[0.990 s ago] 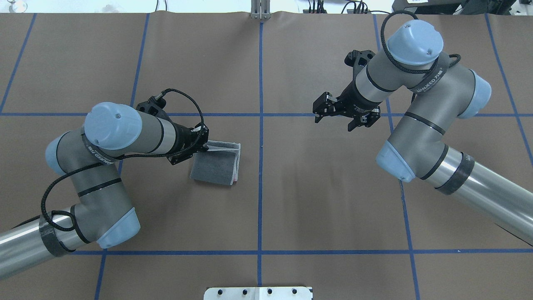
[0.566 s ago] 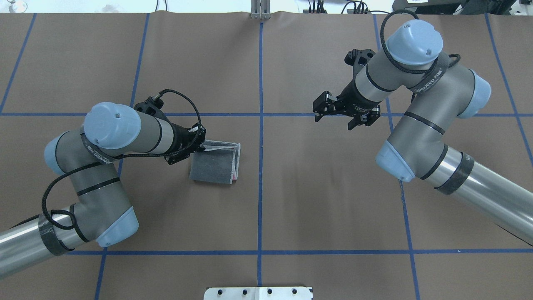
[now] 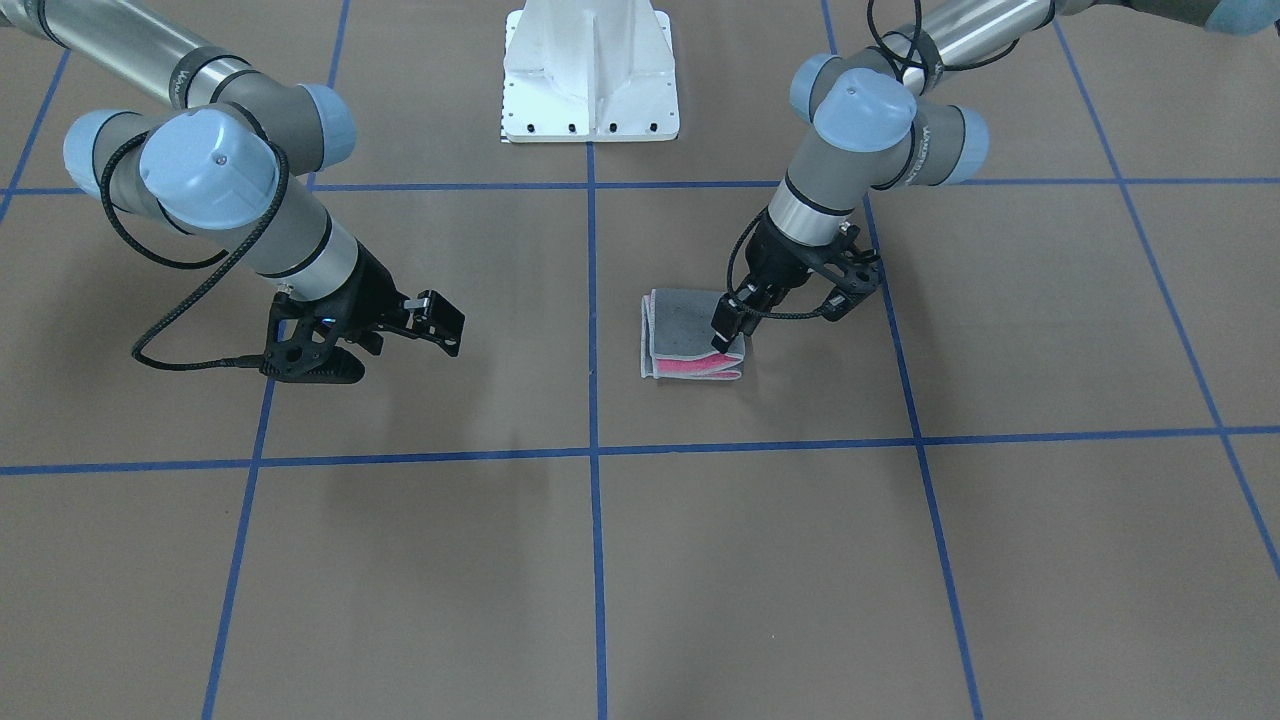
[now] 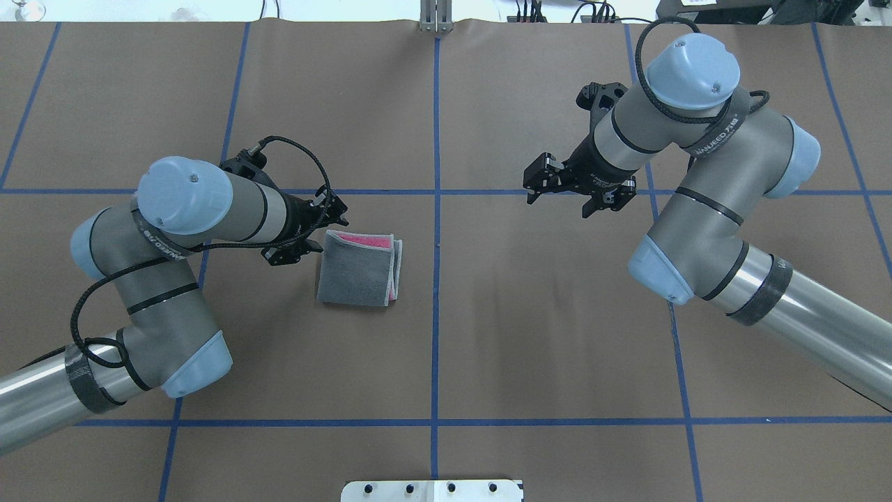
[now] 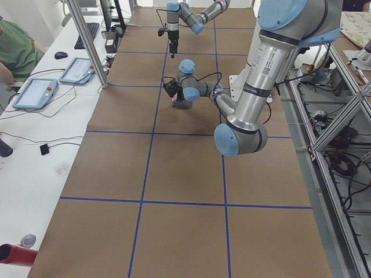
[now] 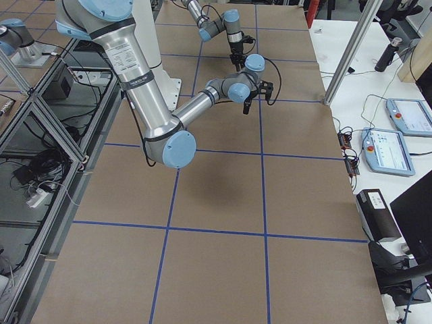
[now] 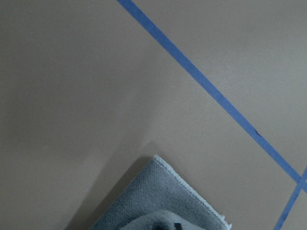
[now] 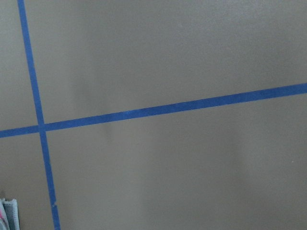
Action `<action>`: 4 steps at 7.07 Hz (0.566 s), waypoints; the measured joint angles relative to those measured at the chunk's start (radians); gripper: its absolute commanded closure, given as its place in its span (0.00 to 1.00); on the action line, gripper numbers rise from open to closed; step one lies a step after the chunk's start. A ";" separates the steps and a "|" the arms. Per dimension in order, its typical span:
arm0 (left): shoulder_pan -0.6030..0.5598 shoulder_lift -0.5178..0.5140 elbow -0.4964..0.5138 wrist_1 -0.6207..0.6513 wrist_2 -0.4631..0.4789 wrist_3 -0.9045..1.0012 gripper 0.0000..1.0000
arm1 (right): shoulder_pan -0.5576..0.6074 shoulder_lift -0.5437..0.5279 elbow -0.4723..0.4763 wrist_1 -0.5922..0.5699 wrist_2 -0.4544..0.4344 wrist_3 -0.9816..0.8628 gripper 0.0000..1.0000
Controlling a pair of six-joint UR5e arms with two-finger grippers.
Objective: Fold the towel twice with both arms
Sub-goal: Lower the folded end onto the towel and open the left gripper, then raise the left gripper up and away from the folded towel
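The towel (image 4: 355,272) lies folded into a small square left of the centre line, dark grey face up, with pink showing along its far and right edges. It also shows in the front-facing view (image 3: 685,325). My left gripper (image 4: 322,226) is open and empty, just off the towel's far-left corner; the front-facing view shows it (image 3: 733,325) low at the towel's edge. The left wrist view shows only a grey towel corner (image 7: 163,201). My right gripper (image 4: 557,203) is open and empty, held above the table well to the right of the towel (image 3: 415,345).
The brown table cover (image 4: 543,335) carries a grid of blue tape lines (image 4: 436,314). The white bolted pedestal (image 3: 590,90) stands at the robot's side of the table. An operator and tablets (image 5: 35,92) are beyond the far edge.
My left gripper has let go of the towel's far-left corner and drawn back to the left. The towel's far edge now shows pink. The right arm has barely moved.
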 measured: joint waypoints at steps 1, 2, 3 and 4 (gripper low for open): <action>-0.012 -0.001 0.002 0.001 -0.001 0.001 0.00 | 0.000 0.001 0.000 0.000 0.000 0.000 0.00; -0.016 -0.004 0.002 0.001 -0.002 0.000 0.00 | 0.000 0.001 0.001 0.000 0.001 0.000 0.00; -0.014 -0.011 0.003 0.000 -0.003 -0.002 0.00 | 0.001 0.001 0.001 0.000 0.002 0.000 0.00; -0.007 -0.021 0.004 -0.001 -0.002 -0.016 0.00 | 0.001 0.001 0.001 0.001 0.002 0.000 0.00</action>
